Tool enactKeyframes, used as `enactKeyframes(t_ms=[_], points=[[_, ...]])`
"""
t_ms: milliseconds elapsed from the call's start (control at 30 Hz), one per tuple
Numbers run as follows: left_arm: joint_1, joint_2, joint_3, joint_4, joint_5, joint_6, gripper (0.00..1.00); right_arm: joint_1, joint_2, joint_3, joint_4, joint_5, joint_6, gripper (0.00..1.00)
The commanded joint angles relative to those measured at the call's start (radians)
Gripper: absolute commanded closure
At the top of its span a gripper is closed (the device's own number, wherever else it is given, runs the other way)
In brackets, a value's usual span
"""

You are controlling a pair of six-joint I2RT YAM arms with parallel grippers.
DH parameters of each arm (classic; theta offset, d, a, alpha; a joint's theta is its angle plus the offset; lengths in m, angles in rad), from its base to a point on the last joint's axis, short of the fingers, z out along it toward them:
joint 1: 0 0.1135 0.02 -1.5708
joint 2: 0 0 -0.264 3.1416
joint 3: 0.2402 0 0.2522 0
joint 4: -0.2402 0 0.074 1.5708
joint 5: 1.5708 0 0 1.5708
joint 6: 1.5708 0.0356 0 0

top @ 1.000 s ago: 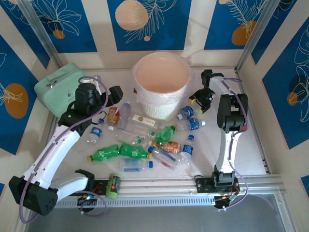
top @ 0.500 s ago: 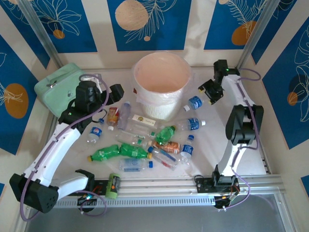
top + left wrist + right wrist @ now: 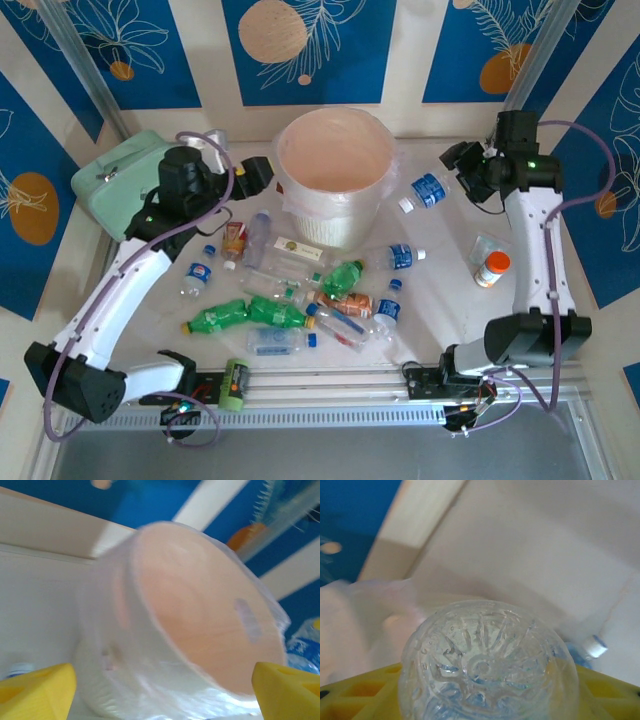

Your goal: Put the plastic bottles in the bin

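1. Pale pink inside, with nothing visible on its floor, the bin [image 3: 330, 228] stands at the back middle of the table [image 3: 440, 300] in the top external view. By that showing, no bottle is in it yet.
   - The right gripper [image 3: 452, 178] hangs just right of the rim, clamped on the base end of a clear blue-labelled bottle [image 3: 428, 188]. The bottle is off the table, cap towards the bin and just outside it.
   - The left gripper [image 3: 258, 176] is close beside the bin's left wall and carries nothing.
   - A heap of bottles [image 3: 345, 303], roughly a dozen clear, green and one brown-orange labelled, lies in front of the bin. A mint-green zip case [image 3: 120, 185] sits at far left.
   - I judge the job barely begun: one bottle is on its way and the rest are left to fetch.
2. Left wrist view: the yellow fingers [image 3: 40, 687] of the left gripper [image 3: 162, 692] stand wide apart with nothing between them. The bin [image 3: 112, 630] is directly ahead, its white liner [image 3: 150, 700] bunched round the wall. As much of the inside as shows, blurred, holds no bottle.
3. Right wrist view: the moulded base of the clear blue-labelled bottle [image 3: 487, 665] faces the camera. It is seated between the yellow fingers [image 3: 355, 692] of the right gripper [image 3: 485, 692], which grips it. The liner [image 3: 355, 610] shows pale at left, so the drop over the rim is not yet made.
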Motion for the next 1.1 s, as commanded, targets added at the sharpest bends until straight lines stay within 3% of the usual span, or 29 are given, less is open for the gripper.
enactKeyframes(t_ms=[0, 167, 300, 433, 667, 933, 1067], points=[[-0.087, 0.026, 0.059, 0.154, 0.185, 0.037, 0.09, 0.056, -0.061, 0.045, 0.039, -0.153, -0.024, 0.38], [-0.209, 0.103, 0.118, 0.224, 0.318, 0.059, 0.09, 0.176, -0.115, 0.051, 0.172, -0.235, 0.031, 0.38], [-0.274, 0.142, 0.17, 0.162, 0.338, 0.141, 0.1, 0.247, -0.121, 0.07, 0.244, -0.267, 0.067, 0.37], [-0.288, 0.15, 0.173, 0.139, 0.361, 0.167, 0.14, 0.272, -0.105, 0.092, 0.27, -0.293, 0.088, 0.37], [-0.297, 0.18, 0.188, 0.141, 0.466, 0.15, 0.34, 0.298, -0.086, 0.097, 0.311, -0.313, 0.112, 0.37], [-0.3, 0.191, 0.195, 0.167, 0.474, 0.138, 0.39, 0.327, -0.062, 0.115, 0.317, -0.328, 0.114, 0.37], [-0.3, 0.201, 0.21, 0.16, 0.467, 0.152, 0.55, 0.338, -0.055, 0.116, 0.317, -0.324, 0.117, 0.37]])
